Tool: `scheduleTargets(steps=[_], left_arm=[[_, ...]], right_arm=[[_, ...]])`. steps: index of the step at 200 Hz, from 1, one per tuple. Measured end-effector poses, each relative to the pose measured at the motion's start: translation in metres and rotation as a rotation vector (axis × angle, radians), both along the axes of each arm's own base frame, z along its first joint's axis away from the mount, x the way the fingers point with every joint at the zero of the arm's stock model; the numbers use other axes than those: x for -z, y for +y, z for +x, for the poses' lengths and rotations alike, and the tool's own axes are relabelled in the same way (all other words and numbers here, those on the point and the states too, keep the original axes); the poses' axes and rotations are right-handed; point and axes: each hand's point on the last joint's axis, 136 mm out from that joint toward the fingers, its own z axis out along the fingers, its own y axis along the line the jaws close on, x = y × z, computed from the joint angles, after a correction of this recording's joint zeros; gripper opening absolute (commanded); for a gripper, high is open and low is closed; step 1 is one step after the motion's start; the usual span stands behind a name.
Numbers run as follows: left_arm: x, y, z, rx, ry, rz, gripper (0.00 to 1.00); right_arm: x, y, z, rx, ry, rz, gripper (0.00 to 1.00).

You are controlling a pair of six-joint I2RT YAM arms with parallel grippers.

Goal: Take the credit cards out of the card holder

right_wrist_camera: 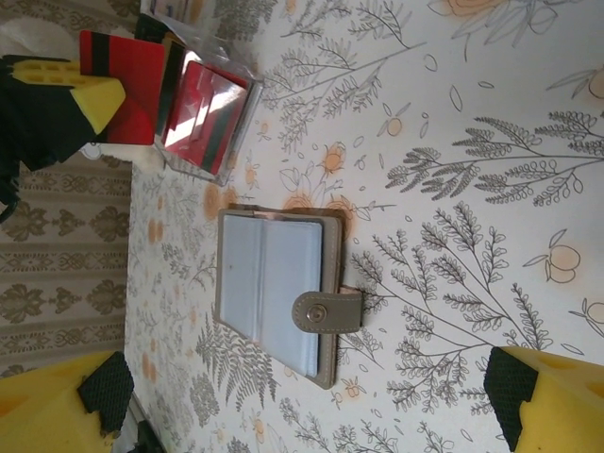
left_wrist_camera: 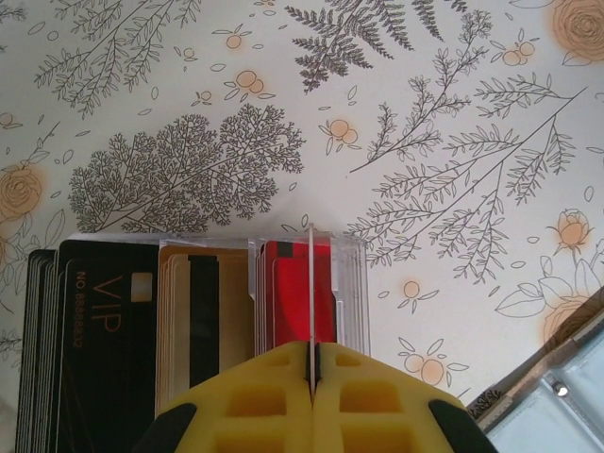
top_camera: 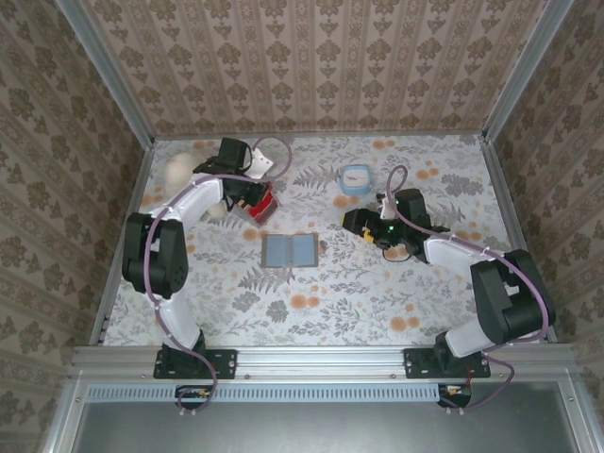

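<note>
Status: left gripper point(left_wrist_camera: 312, 370) clamped on thin red plastic card point(left_wrist_camera: 310, 274), edge-down over clear plastic tray point(left_wrist_camera: 351, 283), probably to slot it in. Right gripper point(right_wrist_camera: 304, 404) has jaws wide apart and is parked near the emptied-looking grey-brown bifold card holder point(right_wrist_camera: 274, 293).

Black-and-white arms point(top_camera: 193, 200) carry lilac cables point(top_camera: 126, 269); the left gripper point(left_wrist_camera: 311, 357) has yellow fingers point(left_wrist_camera: 255, 401).

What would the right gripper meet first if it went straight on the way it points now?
Most likely the open card holder. It lies flat on the table straight ahead of the right gripper, whose jaws stand open to either side of it. Depth is hard to judge.
</note>
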Motion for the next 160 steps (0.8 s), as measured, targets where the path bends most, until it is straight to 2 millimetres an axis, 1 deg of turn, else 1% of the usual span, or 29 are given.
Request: scheduleTargets(steps=[26,46,89,125,138,146,157,160], left_arm=[[0.007,0.001,0.005,0.004,0.004,0.024,0.0],[0.012,0.003,0.005,0.011,0.017,0.043,0.0],[0.013,0.002,0.003,0.018,0.022,0.042,0.0],[0.016,0.001,0.003,0.024,0.031,0.04,0.03],[0.019,0.002,0.002,0.027,0.038,0.045,0.06],[0.02,0.002,0.001,0.027,0.044,0.047,0.1],[0.022,0.002,0.0,0.03,0.051,0.052,0.17],[0.023,0.003,0.0,0.031,0.052,0.052,0.21]], right_arm=[[0.004,0.001,-0.001,-0.004,0.013,0.001,0.98],[0.004,0.001,-0.001,-0.004,0.013,0.001,0.98],[0.004,0.001,-0.001,-0.005,0.014,0.001,0.98],[0.005,0.0,-0.002,-0.005,0.02,-0.001,0.98],[0.005,0.0,-0.002,-0.005,0.02,-0.001,0.98],[0.005,0.0,-0.002,-0.005,0.02,-0.001,0.98],[0.005,0.0,-0.002,-0.005,0.02,-0.001,0.98],[0.005,0.0,-0.002,-0.005,0.02,-0.001,0.98]])
